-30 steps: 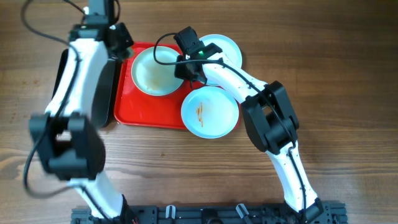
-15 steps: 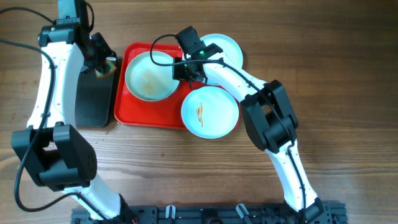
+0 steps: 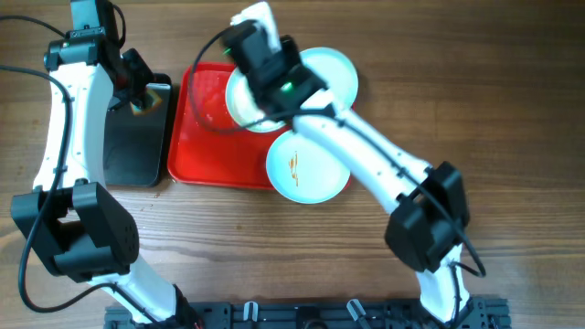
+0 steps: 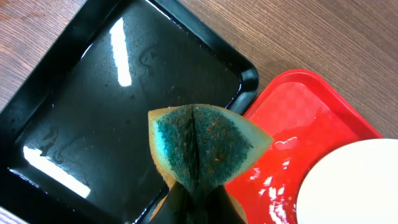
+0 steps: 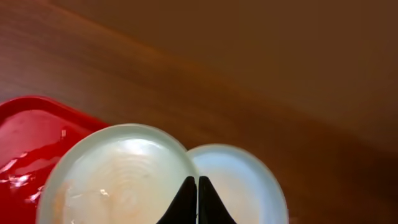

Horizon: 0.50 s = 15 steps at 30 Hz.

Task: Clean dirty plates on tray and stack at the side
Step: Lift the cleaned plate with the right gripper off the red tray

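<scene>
My right gripper (image 5: 199, 200) is shut and empty above a white plate (image 5: 118, 180) with faint brownish smears. The plate lies on the right part of the red tray (image 3: 196, 146), next to a second plate (image 3: 334, 68) lying over the tray's back right corner. In the overhead view the smeared plate (image 3: 242, 102) is partly hidden by the arm. A third plate (image 3: 309, 164) with orange streaks lies over the tray's front right corner. My left gripper (image 4: 196, 208) is shut on a yellow sponge with a green face (image 4: 199, 146), above the black tray (image 4: 93, 112).
The black tray (image 3: 132, 137) lies against the red tray's left side. The red tray's floor is wet and glossy (image 4: 292, 130). Bare wooden table (image 3: 475, 110) spreads to the right and in front.
My right gripper has risen, and the smeared plate has shifted right on the red tray, toward the back right plate. My left gripper with the sponge has stayed over the black tray.
</scene>
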Tool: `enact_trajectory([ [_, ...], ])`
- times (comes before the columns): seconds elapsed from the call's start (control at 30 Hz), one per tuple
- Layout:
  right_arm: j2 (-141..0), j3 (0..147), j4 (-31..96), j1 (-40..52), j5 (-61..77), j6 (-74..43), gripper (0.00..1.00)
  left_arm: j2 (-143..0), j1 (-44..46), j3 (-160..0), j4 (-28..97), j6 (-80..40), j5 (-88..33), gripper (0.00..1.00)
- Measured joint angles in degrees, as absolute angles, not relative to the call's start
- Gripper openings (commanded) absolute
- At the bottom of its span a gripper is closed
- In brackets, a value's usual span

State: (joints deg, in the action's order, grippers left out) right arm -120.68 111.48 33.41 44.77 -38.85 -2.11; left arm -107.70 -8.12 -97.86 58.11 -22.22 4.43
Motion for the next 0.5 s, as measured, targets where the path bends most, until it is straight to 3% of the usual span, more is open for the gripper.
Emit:
enact_trajectory([
  [0.2,-120.88,111.24,31.83,51.20,-51.24,4.25,0.07,-107.70,-8.12,-97.86,58.11,-22.22,4.43,0.04],
  [0.23,-120.88,111.18,33.30,51.03,-50.48,3.40,0.16,-107.70,-8.12,-97.86,58.11,-22.22,4.43,0.04],
  [0.27,-120.88,111.15,35.51,50.41,-48.66,1.96,0.33,-107.70,-8.12,-97.86,58.08,-22.22,4.43,0.04],
  [0.33,-120.88,111.13,38.46,48.16,-43.51,-2.09,0.45,-107.70,-8.12,-97.86,58.08,-22.24,4.43,0.04],
  [0.5,-120.97,111.13,42.92,37.28,-25.02,-14.09,0.48,-107.70,-8.12,-97.86,58.11,-22.22,4.40,0.04],
])
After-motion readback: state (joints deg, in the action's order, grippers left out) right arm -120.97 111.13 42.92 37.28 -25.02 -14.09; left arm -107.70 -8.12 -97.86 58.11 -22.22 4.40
